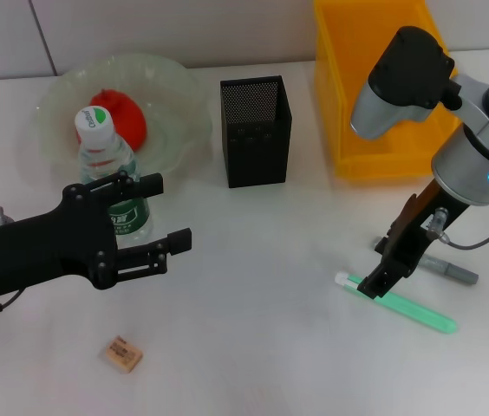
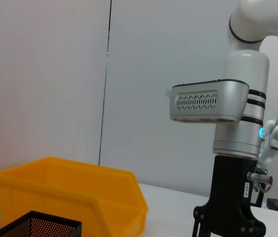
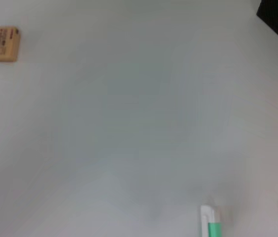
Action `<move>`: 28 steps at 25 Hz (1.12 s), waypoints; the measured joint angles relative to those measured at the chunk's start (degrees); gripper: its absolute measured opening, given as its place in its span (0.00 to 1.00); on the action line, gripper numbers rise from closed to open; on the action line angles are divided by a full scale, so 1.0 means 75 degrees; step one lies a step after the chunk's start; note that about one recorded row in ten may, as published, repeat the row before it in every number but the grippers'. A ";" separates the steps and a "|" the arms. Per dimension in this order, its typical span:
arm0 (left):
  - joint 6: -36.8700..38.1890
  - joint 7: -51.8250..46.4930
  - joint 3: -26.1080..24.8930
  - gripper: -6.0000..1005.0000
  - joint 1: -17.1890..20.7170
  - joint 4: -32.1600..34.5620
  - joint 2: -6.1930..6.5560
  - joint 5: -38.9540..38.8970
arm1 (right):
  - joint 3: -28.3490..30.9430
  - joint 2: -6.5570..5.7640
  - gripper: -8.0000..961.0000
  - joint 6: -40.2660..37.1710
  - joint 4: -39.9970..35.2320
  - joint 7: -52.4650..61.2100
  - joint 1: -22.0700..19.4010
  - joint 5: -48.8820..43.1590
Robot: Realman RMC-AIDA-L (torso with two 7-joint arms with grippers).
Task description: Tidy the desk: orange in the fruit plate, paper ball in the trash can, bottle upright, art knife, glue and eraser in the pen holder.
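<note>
Left gripper [image 1: 153, 217]: I see its jaws spread wide at about 9 o'clock well above the tabletop [image 1: 262, 347], one finger just in front of the bottle, the other lower and toward me, nothing clamped between them.
Bottle [image 1: 110, 169]: standing upright with a white cap and green label, at the near rim of the fruit plate, partly hidden by my left gripper.
Fruit plate [image 1: 175, 104]: clear glass dish at 10 o'clock, holding a red-orange fruit [image 1: 123, 113] behind the bottle.
Pen holder [image 1: 256, 130]: black mesh box near 12 o'clock, between the fruit plate and the yellow bin [image 1: 348, 113]; I cannot tell what is inside.
Right gripper [image 1: 381, 276]: down at about 4 o'clock, its tips at the white-capped end of the green tool; I cannot tell how its jaws stand.
Green tool [image 1: 409, 308]: long green stick lying flat on the tabletop, running out toward 4 o'clock; its white end also shows in the right wrist view [image 3: 210, 222].
Grey tool [image 1: 453, 270]: slim grey item lying just behind the green tool, partly hidden by my right arm.
Eraser [image 1: 124, 354]: small tan block lying alone at 7 o'clock, well apart from both grippers.
</note>
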 joint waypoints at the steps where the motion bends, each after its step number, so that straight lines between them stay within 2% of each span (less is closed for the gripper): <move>1: 0.0000 0.0000 0.0000 0.81 -0.0005 -0.0003 0.0000 0.0000 | -0.0001 0.0000 0.72 0.0009 0.0027 -0.0002 0.0000 0.0000; 9: 0.0000 -0.0003 0.0000 0.81 -0.0051 -0.0093 0.0000 0.0000 | -0.0091 0.0003 0.72 0.0085 0.0109 0.0029 0.0027 -0.0175; 18: -0.0001 -0.0003 0.0000 0.81 -0.0020 -0.0094 0.0000 0.0003 | -0.0923 0.0024 0.72 0.0273 0.0131 0.0392 0.0145 -0.0256; 28: 0.0003 0.0046 0.0000 0.81 0.0029 -0.0094 0.0000 0.0003 | -0.1374 0.0025 0.72 0.0448 0.0159 0.0626 0.0223 -0.0404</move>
